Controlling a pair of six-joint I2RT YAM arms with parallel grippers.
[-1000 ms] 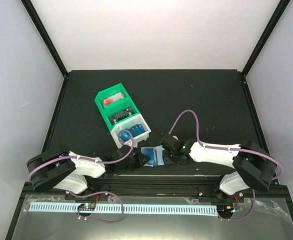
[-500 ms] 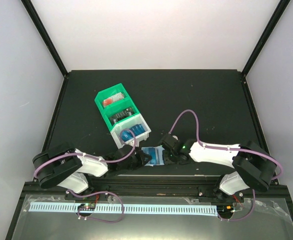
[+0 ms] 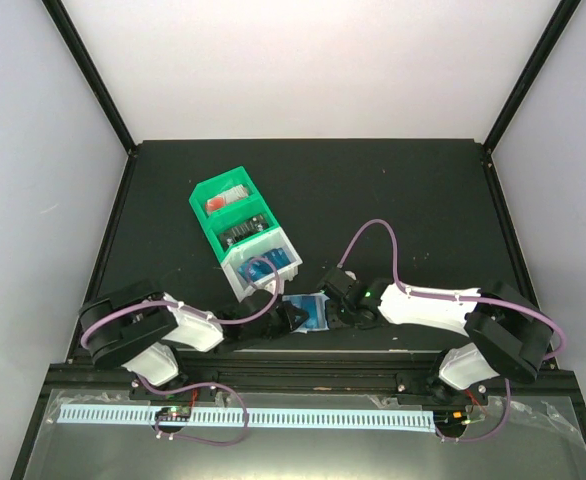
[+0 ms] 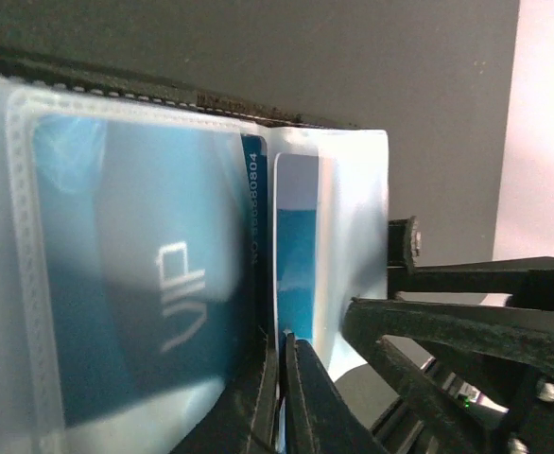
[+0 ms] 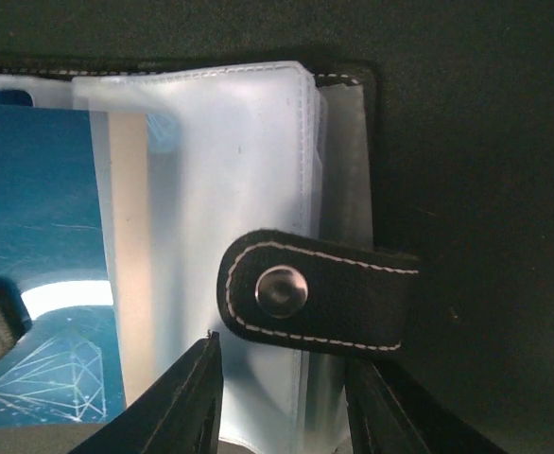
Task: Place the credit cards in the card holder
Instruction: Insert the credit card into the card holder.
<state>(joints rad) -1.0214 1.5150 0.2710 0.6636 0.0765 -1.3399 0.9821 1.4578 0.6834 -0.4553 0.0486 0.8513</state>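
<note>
Left wrist: left gripper [image 4: 279,352] jaws clamp the blue plastic card by its thin, stiff edge, we judge; right gripper [image 5: 282,378] jaws apart.

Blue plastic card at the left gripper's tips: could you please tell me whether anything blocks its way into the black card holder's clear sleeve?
Nothing visible does. The blue plastic card, pinched by the left gripper, lies partly inside the clear sleeve of the black leather-like card holder; its black snap strap rests clear of it.

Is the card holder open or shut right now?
Open. The holder has its clear sleeves spread, the strap lies loose across them, and blue cards show inside.
</note>
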